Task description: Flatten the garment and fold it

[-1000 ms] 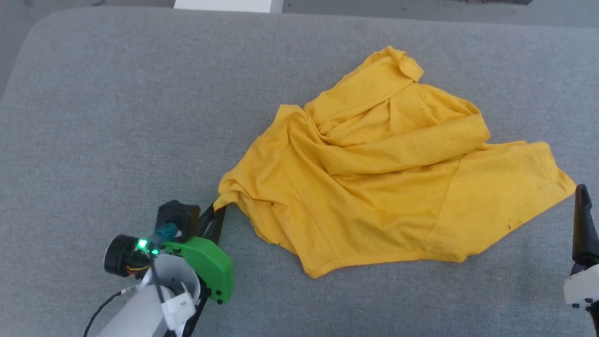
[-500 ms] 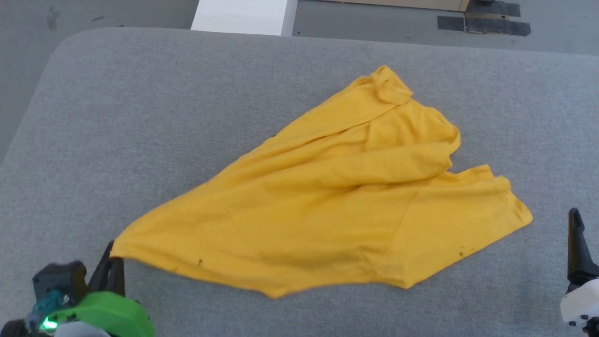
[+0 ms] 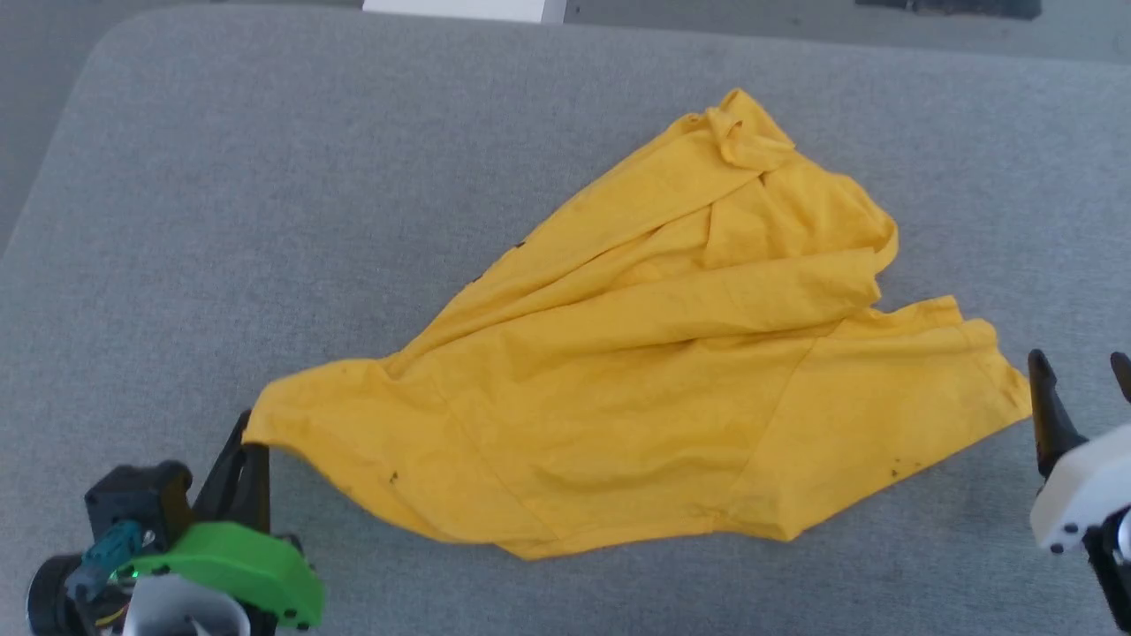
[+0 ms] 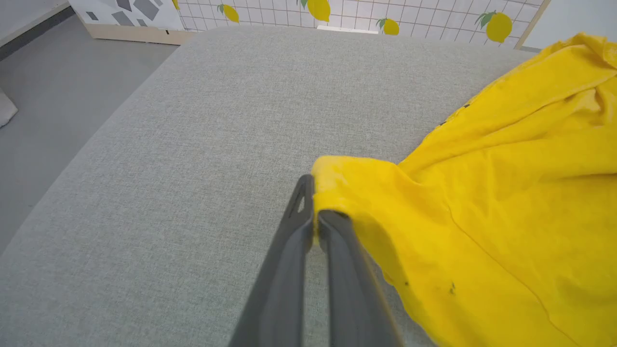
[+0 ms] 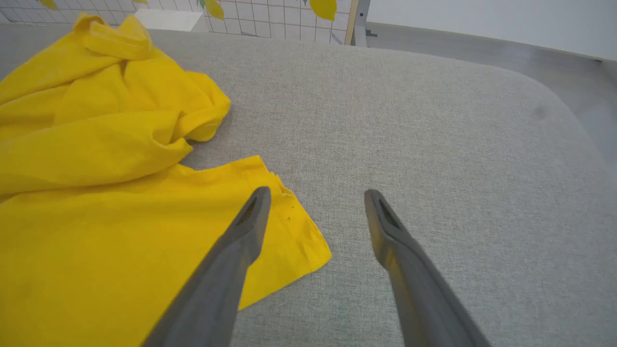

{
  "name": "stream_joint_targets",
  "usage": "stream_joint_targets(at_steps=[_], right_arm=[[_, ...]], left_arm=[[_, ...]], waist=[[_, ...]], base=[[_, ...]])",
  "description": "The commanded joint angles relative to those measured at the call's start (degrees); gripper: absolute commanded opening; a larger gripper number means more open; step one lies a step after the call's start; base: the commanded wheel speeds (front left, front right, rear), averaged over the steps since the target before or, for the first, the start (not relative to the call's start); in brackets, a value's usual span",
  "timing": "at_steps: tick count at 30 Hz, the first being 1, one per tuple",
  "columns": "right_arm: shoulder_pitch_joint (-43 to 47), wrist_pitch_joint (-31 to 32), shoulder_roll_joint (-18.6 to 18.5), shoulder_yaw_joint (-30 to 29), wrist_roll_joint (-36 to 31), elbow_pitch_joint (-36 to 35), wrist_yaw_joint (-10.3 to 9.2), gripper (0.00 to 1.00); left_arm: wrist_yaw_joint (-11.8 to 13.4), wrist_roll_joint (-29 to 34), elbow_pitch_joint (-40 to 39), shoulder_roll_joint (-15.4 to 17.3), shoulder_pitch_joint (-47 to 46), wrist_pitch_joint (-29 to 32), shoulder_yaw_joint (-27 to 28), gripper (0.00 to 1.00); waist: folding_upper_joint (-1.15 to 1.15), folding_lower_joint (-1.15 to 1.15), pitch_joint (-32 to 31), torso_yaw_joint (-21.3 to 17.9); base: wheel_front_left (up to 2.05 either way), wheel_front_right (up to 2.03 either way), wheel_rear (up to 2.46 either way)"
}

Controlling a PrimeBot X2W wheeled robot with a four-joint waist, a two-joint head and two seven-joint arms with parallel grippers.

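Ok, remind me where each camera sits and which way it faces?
Head view: on the head, looking down on the garment on the grey cushion; left gripper lower left, right gripper lower right.
Left wrist view: along shut fingers pinching the garment's corner.
Right wrist view: along open fingers near another corner.
Shared: all three show the garment.

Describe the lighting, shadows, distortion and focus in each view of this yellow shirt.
Head view: soft, even light, only a faint shadow beneath the garment, no glare. Left wrist view: the wide lens bows the edge of the grey cushion; the left hand, shut on the garment, looks soft near the lens. Right wrist view: the fingers of the open right hand blur toward the bottom.
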Motion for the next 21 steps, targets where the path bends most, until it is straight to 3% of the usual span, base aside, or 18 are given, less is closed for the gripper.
stream_joint_targets(at_steps=[1,13,14,15,16,21], right_arm=[[-1.7,1.5,-0.9,0.2,0.3,1.1,-0.08,1.0],[-2.3,14.4,-4.9,1.4,4.1,10.3,-0.08,1.0],[-2.2,14.4,-4.9,1.4,4.5,10.5,-0.08,0.85],[-2.3,13.8,-4.5,1.0,5.1,10.5,-0.08,0.26],[-2.6,13.0,-3.9,0.4,5.4,10.5,-0.08,0.0],[-5.2,7.3,-1.9,-1.2,5.8,9.4,-0.08,0.0]], left_arm=[[-0.4,0.4,0.1,-0.5,-1.9,-0.2,-0.4,0.0],[-1.2,1.2,0.7,-1.6,-5.4,0.3,-2.3,0.0],[-1.1,1.2,0.7,-1.6,-5.5,0.2,-2.2,0.0],[-1.1,1.3,0.8,-1.6,-5.5,0.2,-2.2,0.0],[-1.0,1.2,0.7,-1.6,-5.5,0.1,-2.2,0.0],[-1.3,1.5,0.2,-1.5,-6.0,-0.2,-2.3,0.0]], waist=[[0.0,0.0,2.3,0.8],[0.0,0.0,4.9,3.0],[0.0,0.0,4.8,3.0],[0.0,0.0,4.7,3.0],[0.0,0.0,4.5,2.9],[0.0,0.0,2.7,1.8]], base=[[0.0,0.0,0.0],[0.0,0.0,0.0],[0.0,0.0,0.0],[0.0,0.0,0.0],[0.0,0.0,0.0],[0.0,0.0,0.0]])
